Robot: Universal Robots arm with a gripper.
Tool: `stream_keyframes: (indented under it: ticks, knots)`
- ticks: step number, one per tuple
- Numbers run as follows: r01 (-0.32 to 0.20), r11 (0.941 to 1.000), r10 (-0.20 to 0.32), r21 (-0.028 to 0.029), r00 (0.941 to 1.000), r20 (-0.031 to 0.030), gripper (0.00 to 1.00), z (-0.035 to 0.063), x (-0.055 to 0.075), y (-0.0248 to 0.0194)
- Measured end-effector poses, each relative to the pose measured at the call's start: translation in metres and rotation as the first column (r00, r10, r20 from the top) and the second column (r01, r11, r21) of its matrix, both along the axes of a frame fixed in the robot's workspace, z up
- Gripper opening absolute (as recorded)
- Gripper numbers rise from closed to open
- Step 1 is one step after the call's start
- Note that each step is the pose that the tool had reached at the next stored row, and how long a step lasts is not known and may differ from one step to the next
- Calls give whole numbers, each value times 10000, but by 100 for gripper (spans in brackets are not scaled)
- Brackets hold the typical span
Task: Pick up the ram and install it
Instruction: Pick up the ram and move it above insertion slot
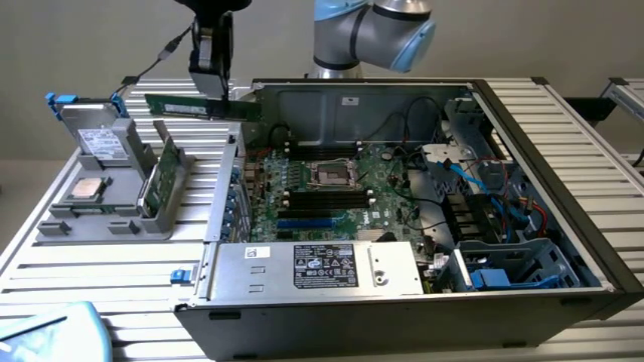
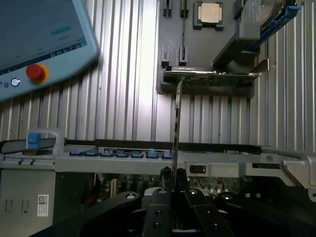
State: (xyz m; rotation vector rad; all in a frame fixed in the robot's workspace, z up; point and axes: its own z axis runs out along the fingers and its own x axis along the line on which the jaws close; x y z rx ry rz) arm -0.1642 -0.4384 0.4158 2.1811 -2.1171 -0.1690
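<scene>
Closest to my wrist camera, the gripper (image 2: 174, 186) is nearly closed, pinching the ram (image 2: 177, 123) edge-on. In the exterior view I see the parts tray (image 1: 60, 226) leftmost. The ram hangs level above the case wall (image 1: 226, 188), its long axis sideways. The memory slots (image 1: 322, 200) sit lower, toward the exterior view's right.

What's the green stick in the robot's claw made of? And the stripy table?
I think the ram is stiff green circuit board, matte, with dark chips and a white label on it. Under everything, the table looks like bare metal, probably aluminium: silvery ribbed slats with a dull shine.
</scene>
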Motion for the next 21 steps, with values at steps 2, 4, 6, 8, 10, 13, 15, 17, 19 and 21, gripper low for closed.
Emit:
stream_keyframes:
  ticks: [2, 4, 6, 8, 10, 13, 15, 17, 19, 21]
  knots:
    - [1, 10000, -1, 5, 10000, -34, 14, 11, 71, 0]
    - [-1, 10000, 1, 8, 10000, -54, 14, 15, 159, -1]
    - [0, 10000, 0, 9, 10000, -56, 14, 14, 249, -1]
    - [0, 10000, 0, 13, 10000, -57, 14, 14, 342, -2]
    - [0, 10000, 0, 14, 10000, -57, 14, 9, 432, -1]
    - [0, 10000, 0, 15, 10000, -56, 14, -19, 568, 0]
    - [0, 10000, 0, 12, 10000, -56, 14, -50, 659, 5]
    - [-1, 10000, 1, 9, 10000, -56, 14, -80, 751, 12]
    - [0, 10000, 0, 7, 10000, -56, 14, -108, 839, 23]
    - [0, 10000, 0, 5, 10000, -57, 14, -138, 933, 36]
